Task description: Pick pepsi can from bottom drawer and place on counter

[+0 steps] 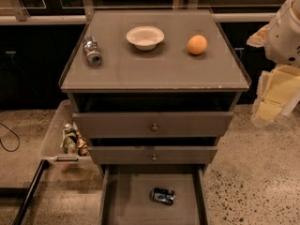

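Dark blue with pale markings, the pepsi can (pixel 162 196) lies on its side on the floor of the bottom drawer (pixel 129 200), right of centre. The drawer stands pulled out, its front cut off by the frame. Above it, two knobbed drawers (pixel 153 125) sit slightly open, interiors in shadow. To the left, a clear bin (pixel 52 135) holds small items too indistinct to identify. On the counter (pixel 164 71): a silver can (pixel 92 50) on its side, a white bowl (pixel 145 36) and an orange (pixel 197 44). The gripper (pixel 272 97) hangs off the counter's right edge, apart from everything; it is open.
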`<state>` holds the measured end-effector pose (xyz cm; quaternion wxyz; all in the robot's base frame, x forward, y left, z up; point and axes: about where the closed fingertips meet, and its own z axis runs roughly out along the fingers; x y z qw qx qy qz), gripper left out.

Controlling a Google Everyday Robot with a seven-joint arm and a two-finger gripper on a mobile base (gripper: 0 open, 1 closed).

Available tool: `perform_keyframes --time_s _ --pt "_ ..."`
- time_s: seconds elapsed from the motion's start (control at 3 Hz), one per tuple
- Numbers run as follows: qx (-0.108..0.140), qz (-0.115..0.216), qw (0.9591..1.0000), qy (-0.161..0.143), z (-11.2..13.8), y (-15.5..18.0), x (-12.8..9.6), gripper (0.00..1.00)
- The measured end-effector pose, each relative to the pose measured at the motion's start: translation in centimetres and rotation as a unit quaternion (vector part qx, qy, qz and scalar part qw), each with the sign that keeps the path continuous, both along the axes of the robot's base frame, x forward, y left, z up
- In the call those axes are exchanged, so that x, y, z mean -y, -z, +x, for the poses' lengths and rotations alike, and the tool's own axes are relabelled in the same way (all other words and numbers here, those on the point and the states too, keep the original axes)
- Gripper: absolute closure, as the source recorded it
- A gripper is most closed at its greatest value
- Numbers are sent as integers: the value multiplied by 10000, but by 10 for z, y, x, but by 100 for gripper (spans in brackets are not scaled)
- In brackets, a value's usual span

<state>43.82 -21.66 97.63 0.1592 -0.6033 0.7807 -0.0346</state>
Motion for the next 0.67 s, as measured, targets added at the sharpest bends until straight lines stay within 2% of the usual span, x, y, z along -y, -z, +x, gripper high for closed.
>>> perform_keyframes --time_s 0.33,0.67 --pt "-1 1 10000 0 0 0 0 0" --pt "-246 142 9996 -75 5 47 3 0"
